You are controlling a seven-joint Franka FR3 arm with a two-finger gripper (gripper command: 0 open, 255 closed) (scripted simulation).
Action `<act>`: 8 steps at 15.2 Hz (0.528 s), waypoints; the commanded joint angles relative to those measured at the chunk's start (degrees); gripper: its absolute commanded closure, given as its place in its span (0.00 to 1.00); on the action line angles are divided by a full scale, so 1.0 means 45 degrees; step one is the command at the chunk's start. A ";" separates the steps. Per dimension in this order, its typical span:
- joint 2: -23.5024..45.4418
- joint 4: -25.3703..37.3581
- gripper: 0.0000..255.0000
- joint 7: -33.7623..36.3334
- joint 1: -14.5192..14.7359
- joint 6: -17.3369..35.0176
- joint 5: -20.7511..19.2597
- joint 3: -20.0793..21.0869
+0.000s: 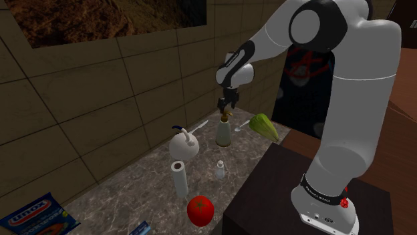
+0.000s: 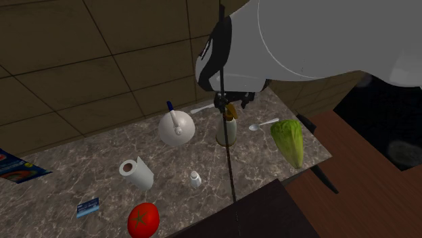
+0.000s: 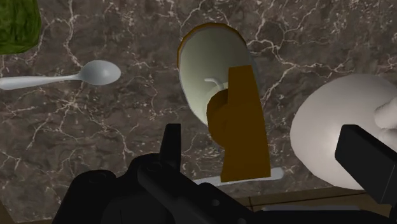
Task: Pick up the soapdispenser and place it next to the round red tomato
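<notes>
Dark veined marble counter [image 1: 133, 193] under a tan tiled wall [image 1: 80, 100]. Toward the back, upright on its own base: the soap dispenser [image 1: 223, 131], pale body topped by a brown pump head [image 3: 242, 121], with a white kettle [image 1: 183, 145] just beside it on the shoulder view's left and a head of lettuce [image 1: 265, 125] on its right. Hovering directly above the pump: the end effector [image 1: 228, 105], fingers [image 3: 170, 143] spread wide, gripping nothing. Seen from the wrist view, pump head nearer one finger than the other, with the far finger overlapping the kettle's dome.

Well apart from all this, near the counter's front edge: the round red tomato [image 1: 200, 210]. Between the two, a standing paper roll [image 1: 179, 179] and a small white bottle [image 1: 220, 170].

Likely hazards from here:
- Descending off-centre: a first touch by one finger only, enough to tip so tall and narrow a dispenser.
- Closing too high, on the pump alone: a shallow hold, prone to slipping or to pressing the plunger.
- Lowering with the far finger above the kettle: a knock against its dome.
- Carrying low across the counter: a clipped roll or bottle.
- Setting down too close: a nudged tomato, round enough to roll toward the edge.
</notes>
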 commanded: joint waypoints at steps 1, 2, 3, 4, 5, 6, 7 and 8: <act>0.0494 0.0225 0.00 -0.0199 -0.0101 0.0255 0.0236 0.0077; 0.0634 0.0221 0.00 -0.0250 -0.0125 0.0392 0.0311 0.0114; 0.0775 0.0220 0.00 -0.0302 -0.0150 0.0528 0.0387 0.0151; 0.0918 0.0222 0.00 -0.0355 -0.0175 0.0662 0.0464 0.0190; 0.1062 0.0226 0.00 -0.0407 -0.0202 0.0796 0.0540 0.0230; 0.1208 0.0234 0.00 -0.0460 -0.0230 0.0928 0.0618 0.0272; 0.1293 0.0239 0.00 -0.0491 -0.0247 0.1003 0.0662 0.0298; 0.1292 0.0239 0.00 -0.0490 -0.0247 0.1004 0.0661 0.0298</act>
